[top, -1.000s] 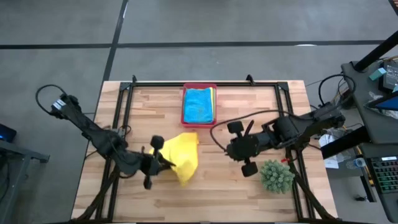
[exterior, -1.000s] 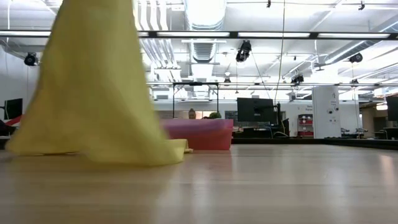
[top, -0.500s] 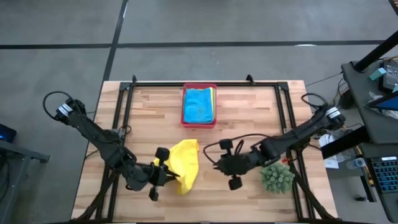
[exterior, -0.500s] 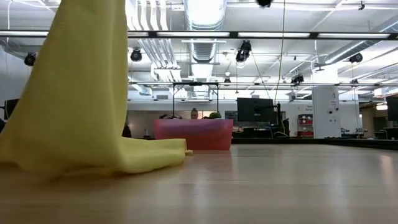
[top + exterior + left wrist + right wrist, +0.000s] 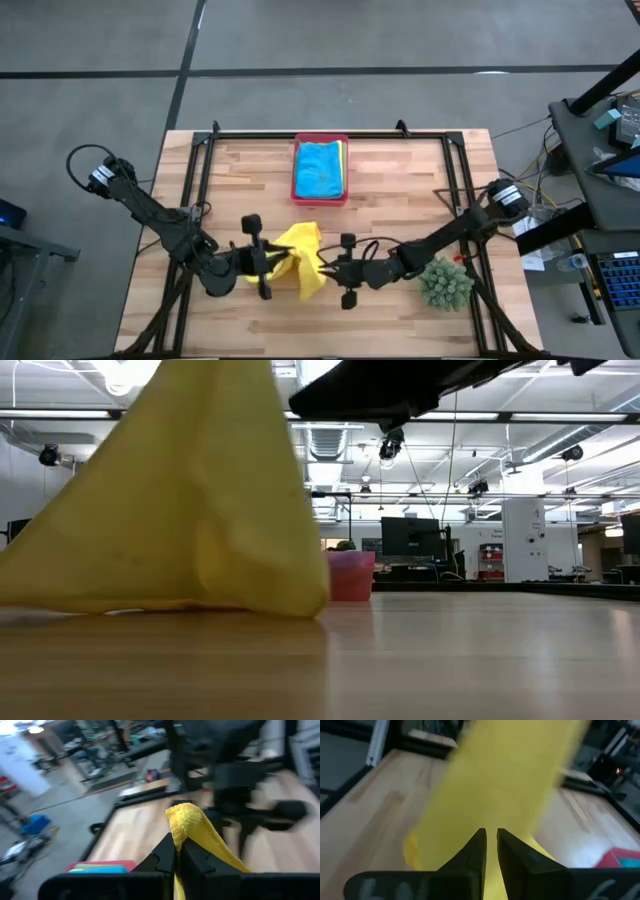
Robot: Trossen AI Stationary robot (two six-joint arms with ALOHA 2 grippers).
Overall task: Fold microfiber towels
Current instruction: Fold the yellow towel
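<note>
Currently the yellow towel [image 5: 298,256] sits near the front middle of the desk [image 5: 400,170], raised into a peak with its lower edge resting on the wood. The left gripper [image 5: 268,262] has its jaws closed on one corner of the cloth; in the left wrist view the fabric emerges pinched between the two dark fingers [image 5: 165,856]. This hold keeps the corner off the surface so that the cloth hangs and can be laid over itself.

The right gripper [image 5: 330,270] is just beside the towel's opposite side. Its jaws are nearly together, with a narrow gap visible in the right wrist view, and the yellow cloth fills the area directly ahead of them. Whether fabric is caught in that gap cannot be told. The position suggests an approach to a second corner, which a two-handed fold requires.

Further towels, a blue one [image 5: 319,168] uppermost, lie stacked in the pink tray [image 5: 320,199] at the back of the desk, well apart from the work. A green plant [image 5: 445,283] stands near the right arm.
</note>
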